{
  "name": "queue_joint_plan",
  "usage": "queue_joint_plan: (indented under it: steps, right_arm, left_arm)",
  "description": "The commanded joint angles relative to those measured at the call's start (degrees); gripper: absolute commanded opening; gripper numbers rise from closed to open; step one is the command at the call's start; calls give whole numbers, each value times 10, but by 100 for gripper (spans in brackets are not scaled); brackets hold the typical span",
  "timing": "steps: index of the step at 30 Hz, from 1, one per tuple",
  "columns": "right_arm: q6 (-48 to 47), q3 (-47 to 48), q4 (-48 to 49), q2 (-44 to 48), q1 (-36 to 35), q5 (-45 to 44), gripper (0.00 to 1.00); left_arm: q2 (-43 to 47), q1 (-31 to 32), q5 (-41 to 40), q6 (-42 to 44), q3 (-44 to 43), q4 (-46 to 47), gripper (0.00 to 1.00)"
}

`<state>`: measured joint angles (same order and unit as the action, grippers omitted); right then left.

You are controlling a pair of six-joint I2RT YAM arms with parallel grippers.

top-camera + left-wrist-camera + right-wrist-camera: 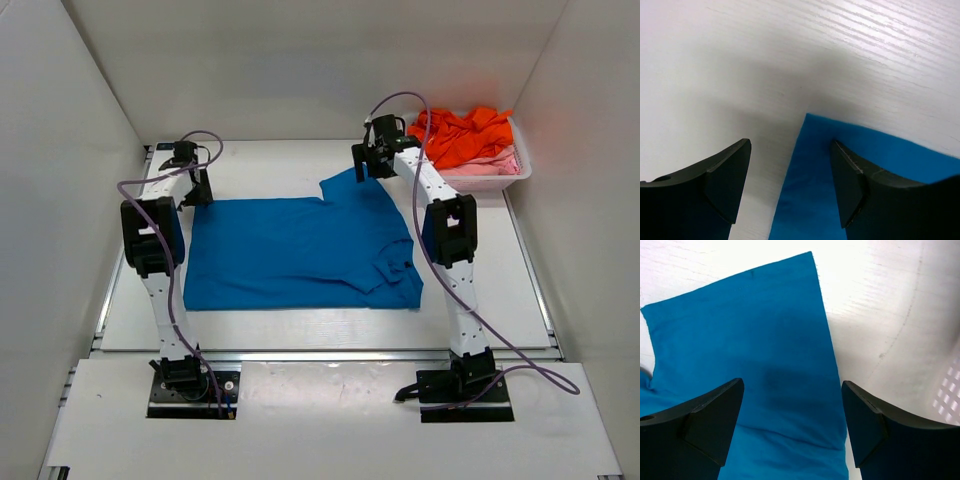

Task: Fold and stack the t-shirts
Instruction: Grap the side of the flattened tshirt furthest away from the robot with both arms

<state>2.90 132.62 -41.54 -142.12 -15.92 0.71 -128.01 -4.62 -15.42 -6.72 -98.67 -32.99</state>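
A bright blue t-shirt lies spread flat on the white table, one sleeve pointing to the far right. My left gripper hovers over its far left corner, jaws open with nothing between them. My right gripper hangs open above the blue sleeve, holding nothing. An orange t-shirt lies crumpled on a pale pink t-shirt in the basket at the far right.
The white lattice basket stands at the table's far right corner; its wall shows at the right wrist view's edge. White walls enclose the table on three sides. Bare table lies beyond the blue shirt.
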Motion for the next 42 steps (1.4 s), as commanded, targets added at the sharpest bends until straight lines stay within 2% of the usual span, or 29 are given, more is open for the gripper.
queue_joint_plan:
  steps: [1,7,10,11,13,14,16,17,18,19,24,27,28,30,32,33,38,42]
  right_arm:
    - [5,34,4,-11,11,16,77]
    - [17,51,-7,-30,18,29,80]
    - [21,48,-13,-33,17,26,80]
    - [21,50,-12,-36,19,27,80]
    - [25,52,-8,-39,23,32,84]
    - [26,52,-8,-42,20,32,84]
    - [26,59,-13,-53,27,44,85]
    - [28,65,-13,-60,27,44,85]
    - [28,69,-20,-64,28,50,85]
    - [29,86,-25,-68,28,49,85]
    - [27,101,-32,-97,26,57,85]
    - [31,99,-29,-98,30,65,70]
    - [35,102,-28,-101,33,71,55]
    - [46,107,-30,-98,31,67,18]
    - [42,116,-29,-97,31,68,3]
    - [43,119,-28,-91,33,67,0]
    - [36,124,-26,-64,32,63,1]
    - [33,117,-23,-9,33,79,0]
  left_arm:
    - [-7,8,16,13,-24,-4,76]
    - [-34,6,57,8,-67,-35,73]
    - [-49,7,82,7,-76,-46,65]
    - [-51,8,85,7,-76,-47,60]
    - [-48,12,86,6,-65,-46,41]
    - [-43,12,87,6,-57,-41,37]
    - [-39,14,91,5,-43,-34,17]
    - [-38,14,88,5,-36,-32,13]
    - [-37,15,90,3,-31,-30,4]
    - [-37,15,92,4,-28,-30,0]
    - [-30,11,95,5,-17,-28,0]
    - [-19,19,101,4,-6,-22,0]
    - [-18,19,100,5,-5,-18,0]
    - [-12,17,98,3,-3,-21,0]
    - [-12,15,105,3,-6,-23,0]
    - [-10,15,105,0,-8,-24,0]
    - [8,2,123,-10,-21,-37,0]
    - [57,3,123,-7,1,-26,0]
